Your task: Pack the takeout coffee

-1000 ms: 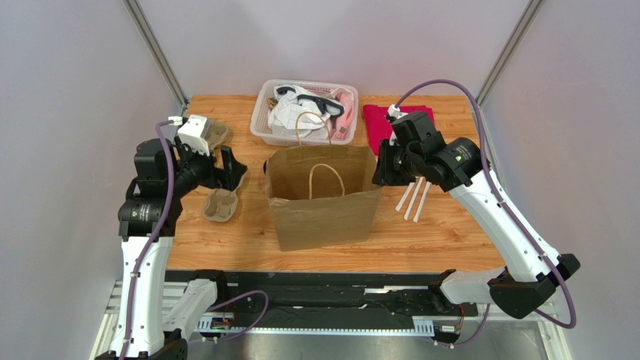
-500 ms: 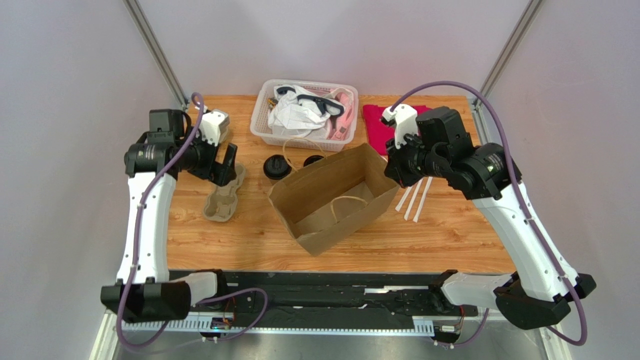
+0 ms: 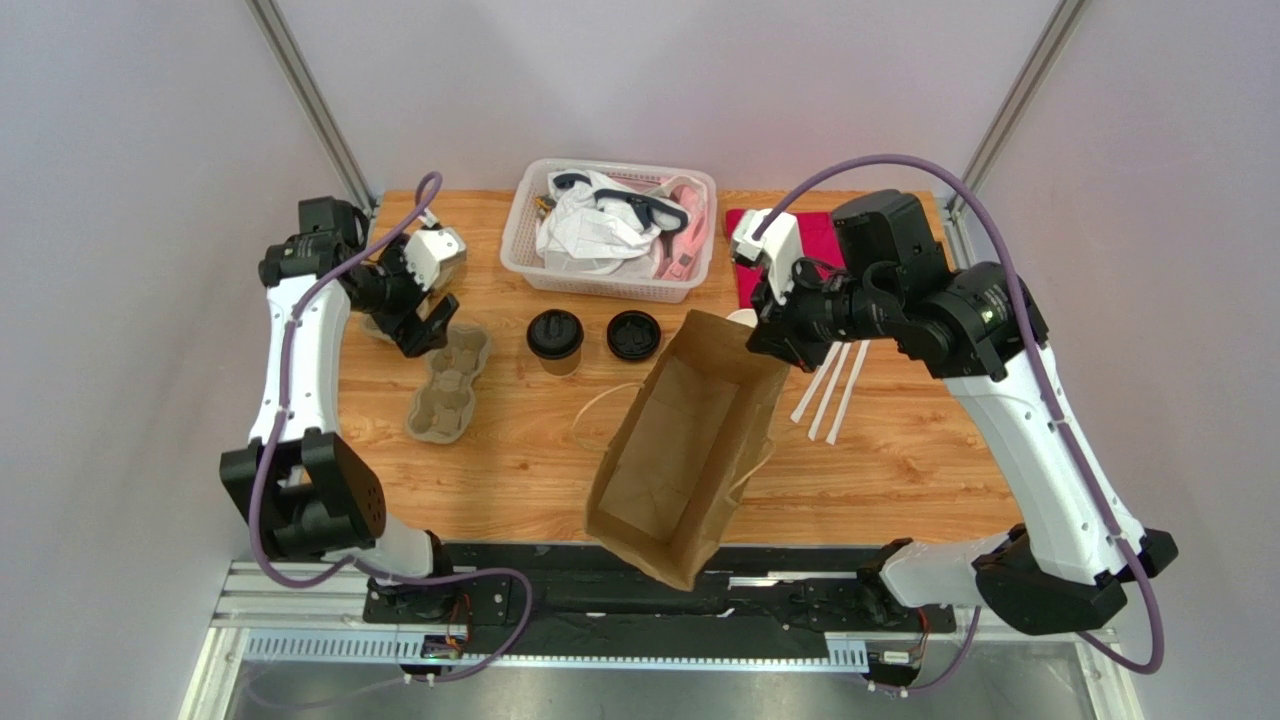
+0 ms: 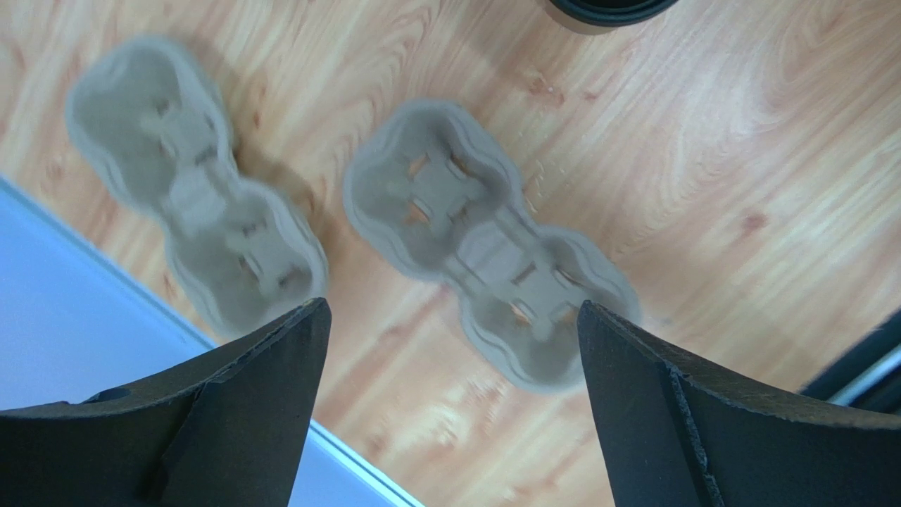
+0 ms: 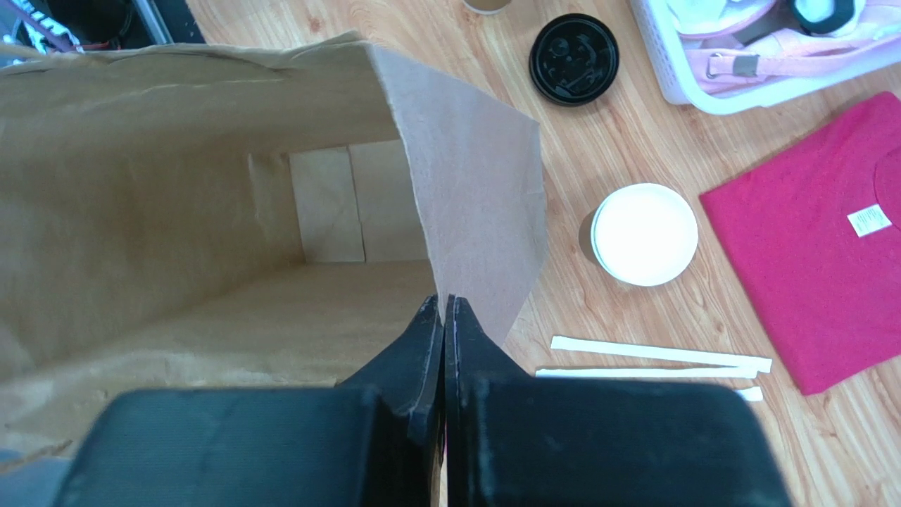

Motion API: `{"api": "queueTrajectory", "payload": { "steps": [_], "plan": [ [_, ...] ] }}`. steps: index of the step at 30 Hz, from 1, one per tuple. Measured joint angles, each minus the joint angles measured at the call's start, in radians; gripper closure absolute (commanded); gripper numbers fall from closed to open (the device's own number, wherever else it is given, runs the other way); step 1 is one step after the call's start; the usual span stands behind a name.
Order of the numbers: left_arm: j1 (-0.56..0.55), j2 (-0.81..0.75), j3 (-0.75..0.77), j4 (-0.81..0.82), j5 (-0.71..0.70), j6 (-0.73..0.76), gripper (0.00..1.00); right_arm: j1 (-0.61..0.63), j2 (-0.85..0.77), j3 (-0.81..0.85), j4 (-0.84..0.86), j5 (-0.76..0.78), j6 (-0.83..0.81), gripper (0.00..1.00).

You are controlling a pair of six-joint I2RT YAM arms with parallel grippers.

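The takeout coffee (image 3: pixel 555 338), a brown paper cup with a black lid, stands mid-table; its lid edge (image 4: pixel 608 8) shows at the top of the left wrist view. My right gripper (image 3: pixel 762 339) (image 5: pixel 444 303) is shut on the side wall of the big brown paper bag (image 3: pixel 684 450) (image 5: pixel 212 211). The bag hangs tilted from it, mouth up at the gripper and bottom toward the near edge. My left gripper (image 3: pixel 419 320) (image 4: pixel 453 308) hovers open and empty above two pulp cup trays, one (image 4: pixel 486 243) nearer the coffee, the other (image 4: pixel 196 201) by the table's left edge.
A second black lid (image 3: pixel 633 335) (image 5: pixel 574 58) sits right of the coffee. An open cup, white inside (image 5: pixel 644 233), stands by the bag's rim. White wrapped straws (image 5: pixel 656 359) and a pink cloth (image 5: pixel 835 232) lie at the back right, a white basket of clutter (image 3: pixel 612 222) at the back middle.
My right gripper closed on the bag wall and swung the bag round, its bottom now at the near edge, uncovering the cups. My left arm came down toward the cup trays.
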Motion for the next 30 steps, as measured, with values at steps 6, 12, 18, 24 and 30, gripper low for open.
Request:
{"api": "queueTrajectory", "payload": {
  "steps": [6,12,18,24,30],
  "plan": [
    [0.002,0.246,0.097,-0.002,0.08,0.278,0.16,-0.002,0.066,0.075,-0.029,-0.032,-0.059,1.0],
    [0.003,0.388,0.139,0.003,0.097,0.447,0.21,-0.003,0.129,0.21,-0.037,-0.064,-0.108,1.0],
    [-0.003,0.45,0.141,0.026,0.072,0.548,0.24,-0.003,0.163,0.248,-0.038,-0.073,-0.117,1.0],
    [-0.014,0.521,0.163,0.055,0.033,0.579,0.25,-0.002,0.193,0.25,-0.035,-0.038,-0.082,1.0],
    [-0.028,0.546,0.164,0.077,-0.001,0.593,0.26,0.002,0.195,0.25,-0.033,0.0,-0.031,1.0]
  ]
}}
